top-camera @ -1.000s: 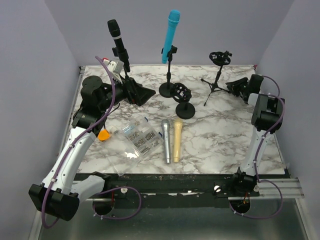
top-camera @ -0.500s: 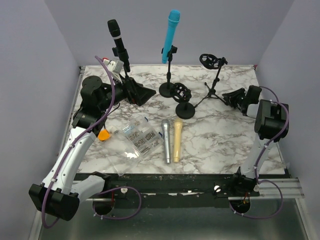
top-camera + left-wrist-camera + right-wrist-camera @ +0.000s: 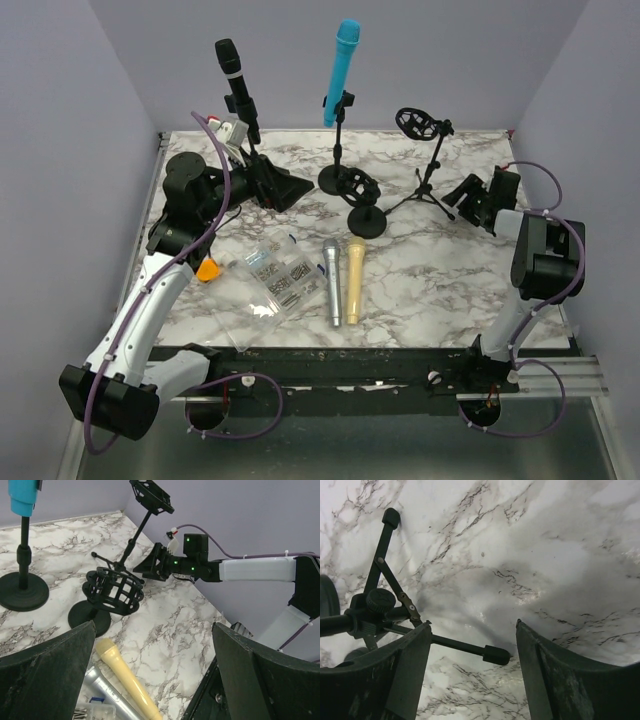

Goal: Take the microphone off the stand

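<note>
A black microphone (image 3: pixel 232 80) stands clipped in a stand at the back left, just behind my left arm. A blue microphone (image 3: pixel 343 70) sits in a round-base stand (image 3: pixel 335 180) at the back centre, and its lower end shows in the left wrist view (image 3: pixel 25 495). My left gripper (image 3: pixel 295 190) (image 3: pixel 153 625) is open and empty, high over the table between those two stands. My right gripper (image 3: pixel 458 198) (image 3: pixel 473 624) is open beside an empty black tripod stand (image 3: pixel 428 175). One tripod leg (image 3: pixel 465 646) lies in the gap between its fingers.
A silver microphone (image 3: pixel 331 285) and a yellow microphone (image 3: pixel 354 280) lie side by side at the front centre. A short stand with an empty shock mount (image 3: pixel 366 200) is behind them. A clear plastic packet (image 3: pixel 270 280) and an orange piece (image 3: pixel 207 270) lie at the front left.
My right gripper pulled the tripod stand leftward and then opened, letting go of its leg. The left arm has not moved.
</note>
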### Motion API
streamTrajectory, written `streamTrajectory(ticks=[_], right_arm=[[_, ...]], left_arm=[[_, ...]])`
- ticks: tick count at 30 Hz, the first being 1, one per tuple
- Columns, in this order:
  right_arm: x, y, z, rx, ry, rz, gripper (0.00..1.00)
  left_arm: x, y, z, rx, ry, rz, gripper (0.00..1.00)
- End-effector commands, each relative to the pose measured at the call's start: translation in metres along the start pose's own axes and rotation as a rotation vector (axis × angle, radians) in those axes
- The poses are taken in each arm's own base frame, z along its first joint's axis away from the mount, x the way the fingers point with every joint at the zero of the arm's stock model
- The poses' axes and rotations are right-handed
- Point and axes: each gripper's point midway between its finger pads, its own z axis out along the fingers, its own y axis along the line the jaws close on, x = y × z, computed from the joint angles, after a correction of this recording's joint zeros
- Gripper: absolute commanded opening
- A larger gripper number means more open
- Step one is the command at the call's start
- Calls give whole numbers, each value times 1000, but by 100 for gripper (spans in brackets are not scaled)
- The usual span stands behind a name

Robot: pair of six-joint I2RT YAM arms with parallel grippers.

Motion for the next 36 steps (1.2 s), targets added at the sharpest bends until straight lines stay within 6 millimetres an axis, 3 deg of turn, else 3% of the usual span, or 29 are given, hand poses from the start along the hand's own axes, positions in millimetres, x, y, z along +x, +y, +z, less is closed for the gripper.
streamTrajectory(ticks=[1, 7, 14, 20, 27, 36], right_arm=[[-7, -8, -19, 37, -17, -212, 70], [10, 35, -24, -244, -29, -357, 69], [19, 50, -11, -231, -22, -510, 69], [22, 46, 6, -215, 37, -507, 68], [34, 32, 9, -146, 91, -467, 63], [30, 5, 10, 24, 61, -375, 37]], left_arm=[[4, -2, 1, 32, 15, -22, 98], [2, -6, 3, 60, 7, -18, 98], [4, -8, 4, 78, 10, -29, 98], [6, -6, 6, 79, 15, -34, 98], [5, -6, 5, 79, 13, -30, 98], [3, -9, 3, 82, 6, -21, 98]])
